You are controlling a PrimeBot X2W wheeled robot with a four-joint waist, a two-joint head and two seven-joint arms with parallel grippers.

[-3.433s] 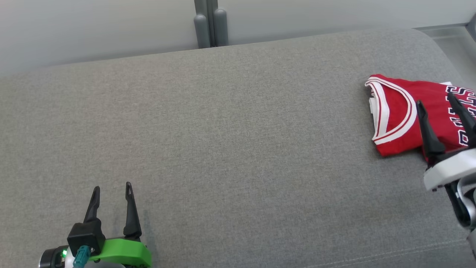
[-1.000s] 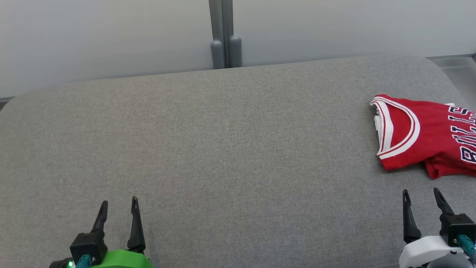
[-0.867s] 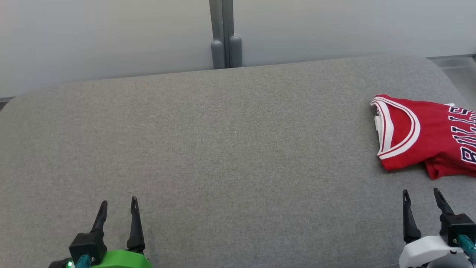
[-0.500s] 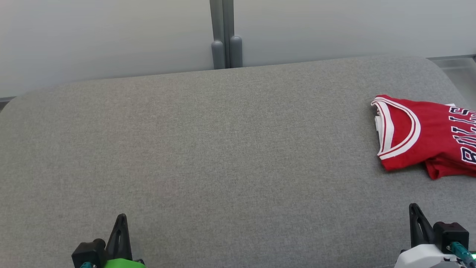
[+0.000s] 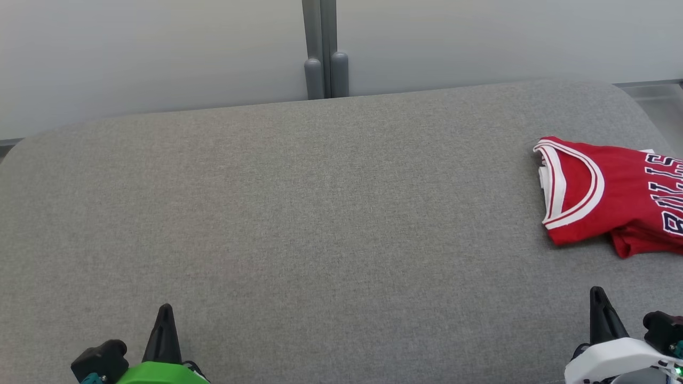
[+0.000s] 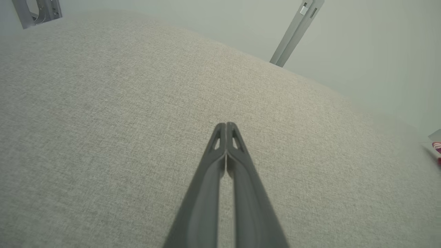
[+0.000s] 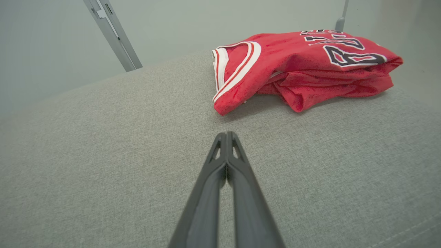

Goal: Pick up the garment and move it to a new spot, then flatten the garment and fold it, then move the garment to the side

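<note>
garment (image 5: 621, 186) folded on grey cushion (image 5: 320, 213)

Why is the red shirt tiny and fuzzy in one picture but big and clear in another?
Left wrist view: the red shirt is a blurred sliver at the right edge; right wrist view: it lies close, letters sharp, soft shadow beneath on the cushion; head view: the right edge crops it.

Red jersey (image 5: 613, 194), white-striped trim, dark lettering; grey cushion (image 5: 320, 213).
</note>
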